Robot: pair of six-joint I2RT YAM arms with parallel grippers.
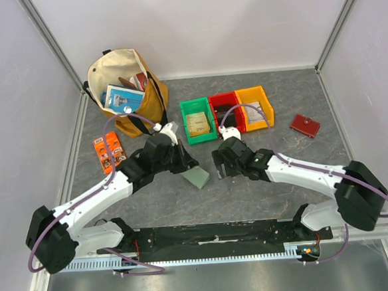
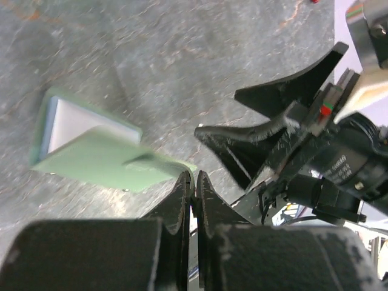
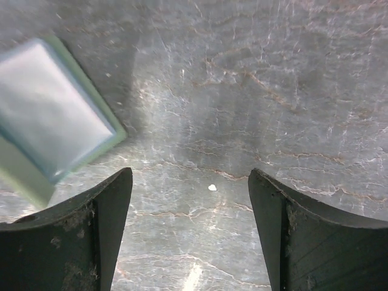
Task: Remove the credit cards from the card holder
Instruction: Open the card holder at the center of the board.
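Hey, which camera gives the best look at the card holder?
Left wrist: the card holder shows nearly whole, one flap pinched by the left gripper, its pale inside exposed. Top external shows it small, partly under that gripper; right wrist crops it at the frame edge.

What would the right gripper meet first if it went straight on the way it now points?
Probably the bare table: the right gripper is open and frames only grey surface. The card holder lies off to the left in the wrist view, so it is likely missed, though depth is unclear.
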